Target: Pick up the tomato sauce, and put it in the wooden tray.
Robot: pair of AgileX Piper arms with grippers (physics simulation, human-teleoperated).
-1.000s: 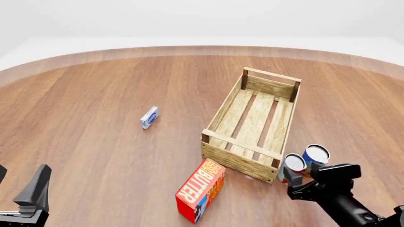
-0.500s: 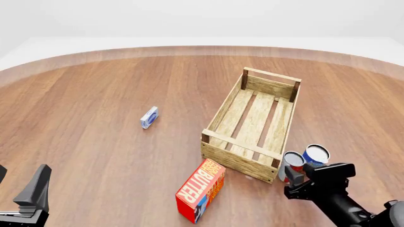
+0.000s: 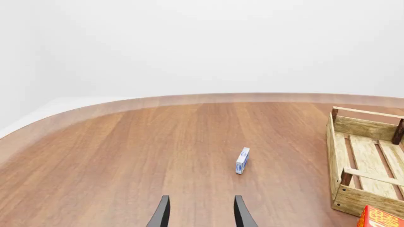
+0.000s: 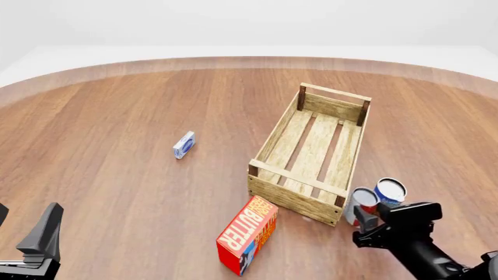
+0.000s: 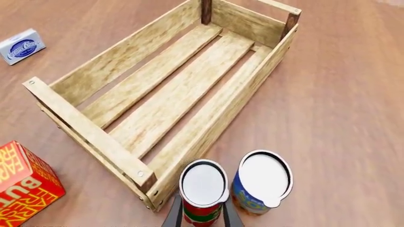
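Note:
The tomato sauce [image 5: 203, 188], a can with a red label and a pale lid, stands upright on the table just outside the near right corner of the wooden tray [image 4: 274, 141]. My right gripper [image 5: 202, 210] has a finger pressed against each side of the can, and in the front view this gripper [image 4: 363, 219] sits just in front of the tomato sauce [image 4: 362, 202]. The slatted tray [image 5: 82, 80] holds nothing. My left gripper [image 3: 202, 204] is open over bare table at the near left [image 4: 25, 226].
A blue and yellow can [image 4: 389, 192] stands touching or almost touching the tomato sauce on its right, also seen in the right wrist view [image 5: 264, 182]. A red butter box [image 4: 249, 234] lies in front of the tray. A small blue box [image 4: 183, 144] lies mid-table.
My right arm has shifted only a few pixels nearer the front edge in front of the can. The can, the tray and the left arm have not moved.

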